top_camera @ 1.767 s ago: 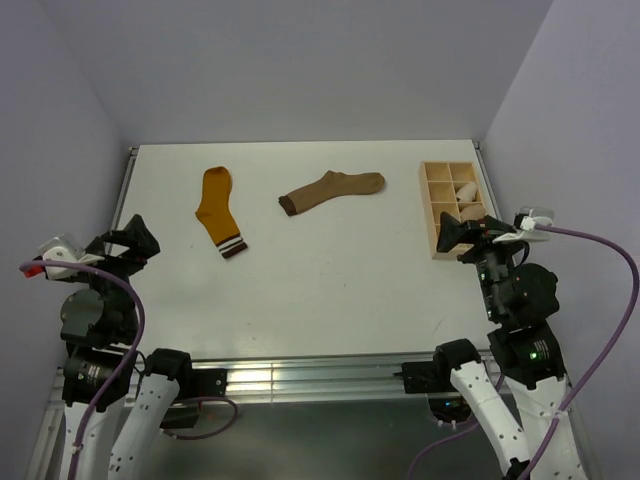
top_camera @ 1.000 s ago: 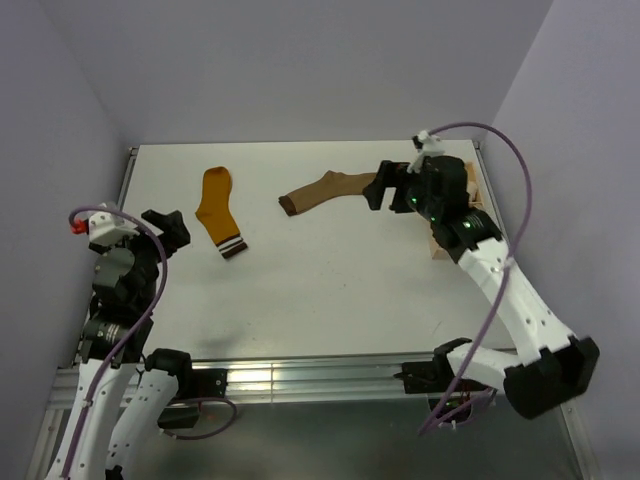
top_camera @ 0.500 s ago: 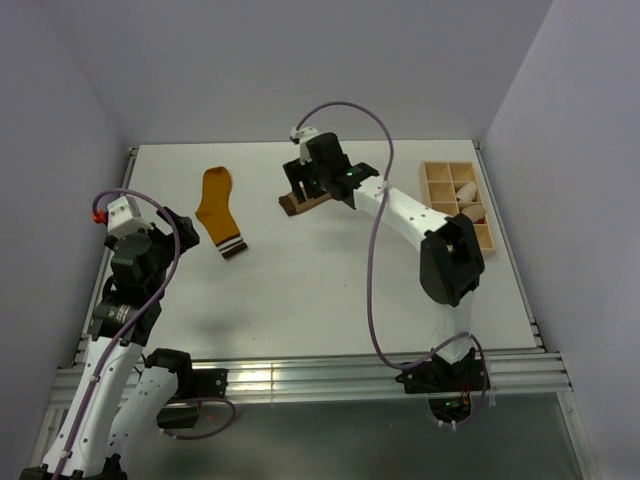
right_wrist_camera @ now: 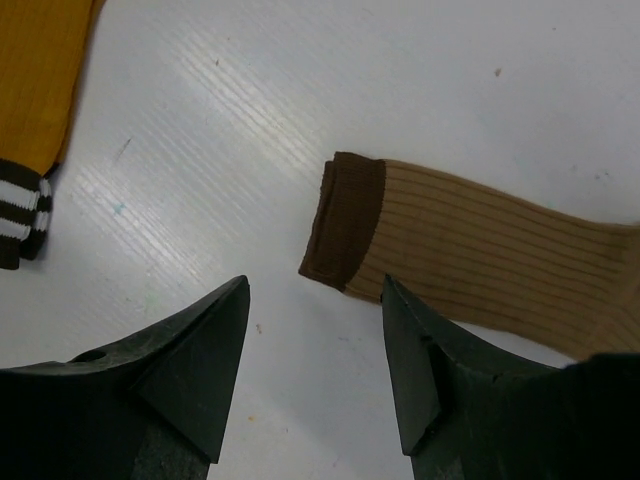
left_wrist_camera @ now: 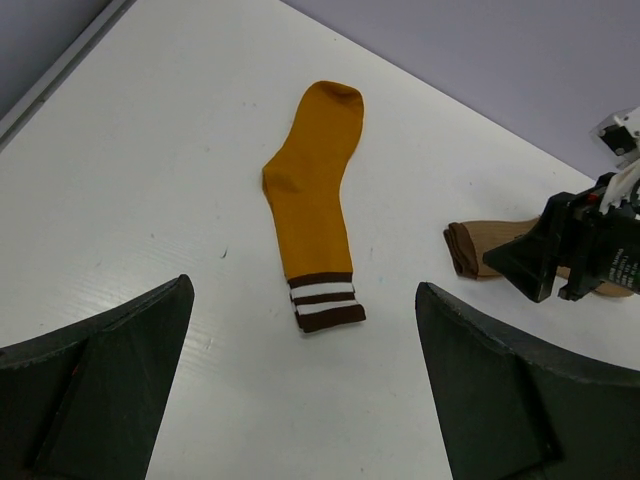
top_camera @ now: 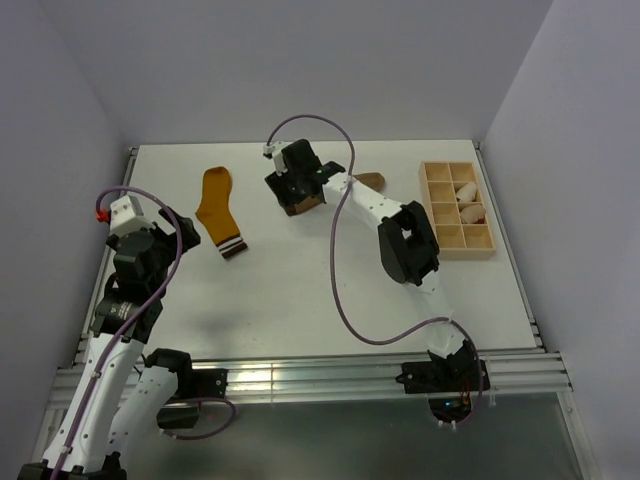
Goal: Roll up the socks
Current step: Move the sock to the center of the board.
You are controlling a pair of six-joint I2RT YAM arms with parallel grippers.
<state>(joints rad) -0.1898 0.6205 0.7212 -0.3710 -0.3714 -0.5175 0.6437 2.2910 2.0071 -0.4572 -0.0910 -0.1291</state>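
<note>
The mustard-orange sock [top_camera: 217, 203] lies flat at the table's back left, striped cuff [left_wrist_camera: 324, 304] nearest me. The tan-brown sock [right_wrist_camera: 480, 262] lies to its right, mostly hidden under my right arm in the top view, where its toe [top_camera: 371, 181] and part of its cuff end show. My right gripper [right_wrist_camera: 314, 283] hovers low at the dark-brown cuff [right_wrist_camera: 346, 226]; the jaws are open either side of the cuff's near edge and grip nothing. My left gripper [left_wrist_camera: 303, 287] hangs wide open and empty, above the table short of the mustard sock's cuff.
A wooden compartment tray [top_camera: 462, 251] at the back right holds small cream-white rolls [top_camera: 466, 190]. Grey walls close in the table on three sides. My right arm [top_camera: 372, 208] stretches across the table's back middle.
My right arm swung from the tray side leftward across the tan sock to its cuff, and its jaws narrowed. My left arm sank and edged slightly toward the mustard sock.
</note>
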